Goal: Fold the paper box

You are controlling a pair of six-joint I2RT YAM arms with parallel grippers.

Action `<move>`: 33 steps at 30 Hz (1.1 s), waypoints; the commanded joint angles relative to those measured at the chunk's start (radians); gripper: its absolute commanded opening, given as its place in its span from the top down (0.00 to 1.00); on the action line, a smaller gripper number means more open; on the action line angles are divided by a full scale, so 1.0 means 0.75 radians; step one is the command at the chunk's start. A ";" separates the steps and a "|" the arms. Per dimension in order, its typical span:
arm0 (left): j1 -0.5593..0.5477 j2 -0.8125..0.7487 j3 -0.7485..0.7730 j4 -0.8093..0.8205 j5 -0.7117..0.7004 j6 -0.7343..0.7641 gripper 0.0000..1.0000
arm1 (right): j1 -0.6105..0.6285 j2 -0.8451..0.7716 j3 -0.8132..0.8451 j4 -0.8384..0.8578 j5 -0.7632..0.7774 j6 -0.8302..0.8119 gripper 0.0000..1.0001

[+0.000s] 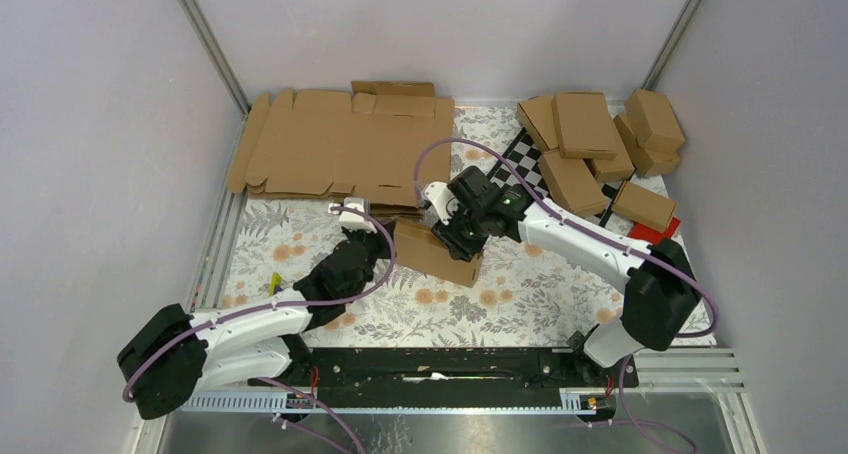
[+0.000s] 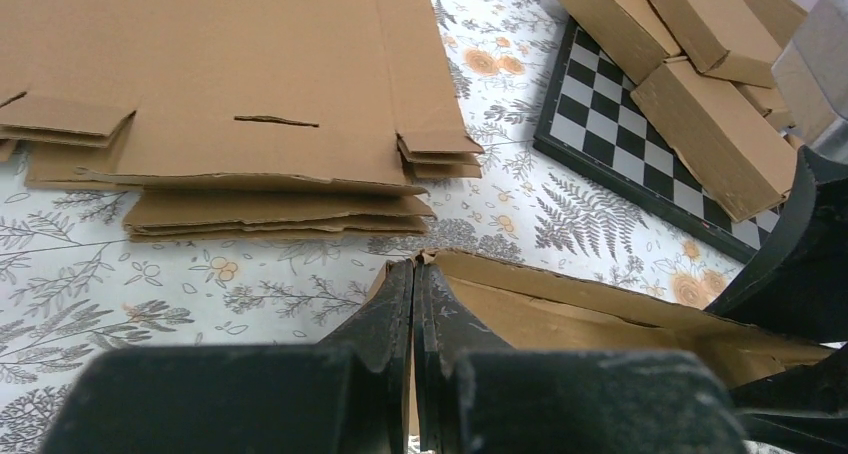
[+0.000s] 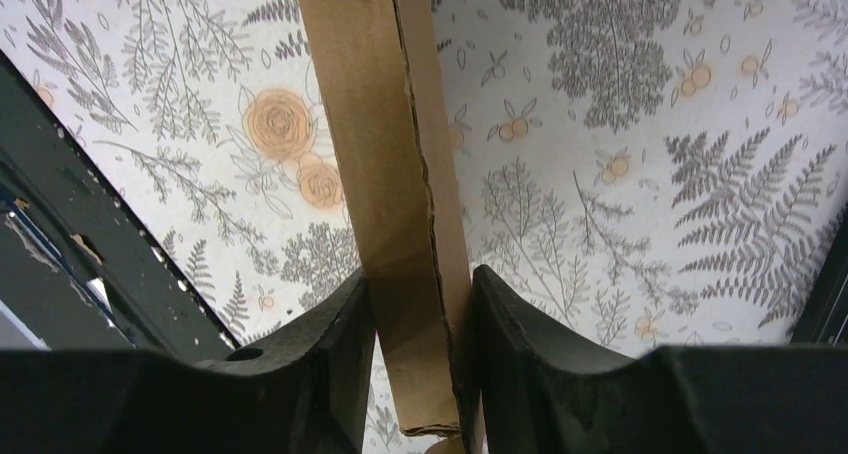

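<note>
The paper box (image 1: pixel 437 253) is a plain brown, partly folded carton in the middle of the floral mat, held by my right arm. My left gripper (image 1: pixel 385 236) is shut, empty, beside its left end wall; in the left wrist view the fingers (image 2: pixel 414 304) are next to a thin cardboard edge, with the open box interior (image 2: pixel 600 324) to the right. My right gripper (image 1: pixel 452 232) comes from the right and is shut on the box's top wall; in the right wrist view the cardboard strip (image 3: pixel 400 174) runs between its fingers (image 3: pixel 417 374).
A stack of flat cardboard blanks (image 1: pixel 340 144) lies at the back left. Several folded boxes (image 1: pixel 600 139) are piled at the back right on a chequered board (image 1: pixel 527 159). A small red block (image 1: pixel 655 231) lies at the right.
</note>
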 commanded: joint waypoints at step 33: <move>0.623 0.083 0.505 -0.666 1.239 -0.613 0.01 | -0.008 -0.196 -0.257 0.139 -0.007 0.157 0.65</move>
